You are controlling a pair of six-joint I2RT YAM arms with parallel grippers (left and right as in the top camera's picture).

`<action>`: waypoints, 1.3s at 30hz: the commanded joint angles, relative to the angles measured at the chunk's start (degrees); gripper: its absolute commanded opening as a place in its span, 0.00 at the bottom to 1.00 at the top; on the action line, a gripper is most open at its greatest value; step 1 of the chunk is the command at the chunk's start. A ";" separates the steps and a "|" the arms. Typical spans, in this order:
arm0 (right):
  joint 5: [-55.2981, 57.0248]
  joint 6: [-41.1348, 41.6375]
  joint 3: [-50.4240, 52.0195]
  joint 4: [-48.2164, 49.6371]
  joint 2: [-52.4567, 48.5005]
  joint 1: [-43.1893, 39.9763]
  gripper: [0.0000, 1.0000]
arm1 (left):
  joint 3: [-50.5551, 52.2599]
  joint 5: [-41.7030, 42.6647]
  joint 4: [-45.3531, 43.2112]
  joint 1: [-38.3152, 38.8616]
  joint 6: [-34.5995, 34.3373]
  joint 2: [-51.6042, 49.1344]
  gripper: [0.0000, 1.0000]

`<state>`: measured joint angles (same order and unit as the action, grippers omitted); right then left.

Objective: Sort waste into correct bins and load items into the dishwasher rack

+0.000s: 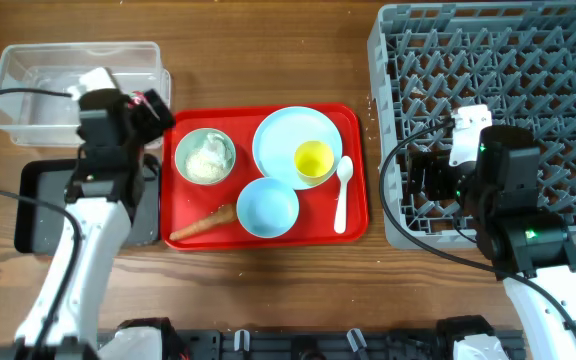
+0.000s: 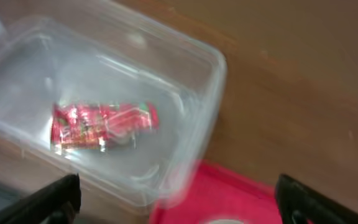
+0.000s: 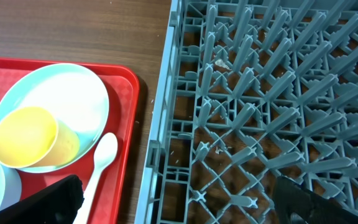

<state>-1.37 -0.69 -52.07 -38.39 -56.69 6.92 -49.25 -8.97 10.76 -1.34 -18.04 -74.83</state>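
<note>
The crumpled red-and-white wrapper (image 2: 104,124) lies inside the clear tub (image 1: 28,90). My left gripper (image 1: 154,110) is open and empty over the tub's right end, by the red tray's corner. The pale green bowl (image 1: 205,157) holds the white grains. The carrot-like stick (image 1: 203,224), light blue bowl (image 1: 267,206), blue plate (image 1: 286,135) with the yellow cup (image 1: 314,160) on it, and white spoon (image 1: 342,192) lie on the red tray. My right gripper (image 1: 418,175) is open and empty over the left edge of the grey rack (image 1: 498,60).
The red tray (image 1: 268,115) sits mid-table between the bins and the rack. The black tray (image 1: 38,205) lies below the clear tub, partly under my left arm. Bare wooden table shows along the front edge.
</note>
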 commanded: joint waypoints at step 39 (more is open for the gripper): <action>0.52 0.68 -1.11 -1.77 -0.22 -0.24 1.00 | -2.45 2.82 4.11 13.38 -0.35 -14.49 0.04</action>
<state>-1.37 -0.69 -52.07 -40.12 -56.69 6.92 -49.80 -4.89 14.13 12.12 -18.72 -92.73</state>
